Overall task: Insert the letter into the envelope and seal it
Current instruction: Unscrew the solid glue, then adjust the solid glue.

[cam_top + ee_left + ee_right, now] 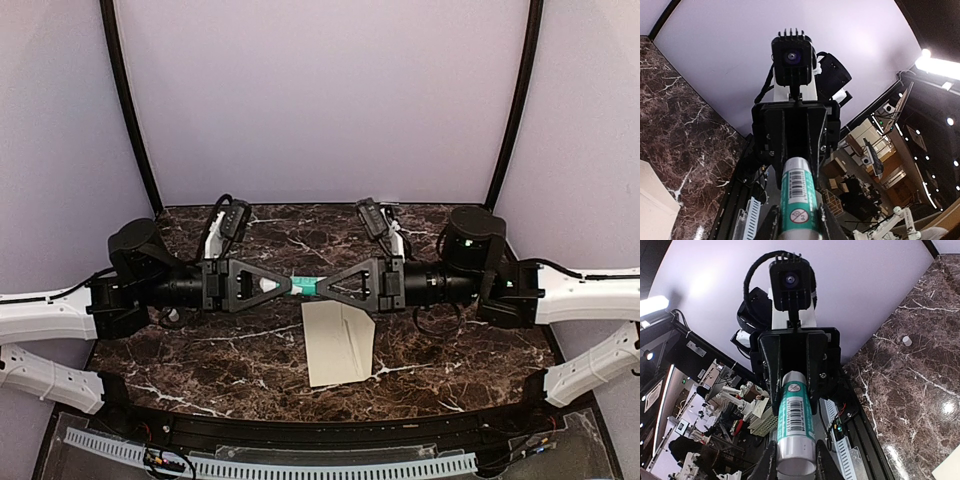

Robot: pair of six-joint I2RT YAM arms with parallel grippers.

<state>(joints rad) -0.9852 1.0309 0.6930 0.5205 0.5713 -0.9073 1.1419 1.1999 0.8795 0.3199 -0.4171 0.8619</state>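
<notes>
While both arms meet nose to nose above the middle of the tabletop (200, 350), the left gripper (283, 287) and the right gripper (325, 287) each have their jaws closed on one end of a green-and-white tube (303, 286). The tube is held level in the air between them. With its barcode label and round body it looks like a glue stick, which would suit the sealing step.

The only cream paper in view I take for the envelope (338, 343). It lies flat toward the near edge of the tabletop, a little right of centre, just nearward of the held tube and touched by neither gripper. A slanting crease runs across it. No separate letter shows; it may already be inside, but I cannot tell. A small white cap-like piece (907, 341) stands alone on the marble, well away from the paper.

The paper should be very light, thin and limp, and it will likely skate on the polished stone if pushed from the side. Pressing it down from above would steady it. Lifting it calls for pinching an outer edge or the flap's fold, where the layers are stiffest. The tube is rigid and smooth, so a grip around its middle should hold.
</notes>
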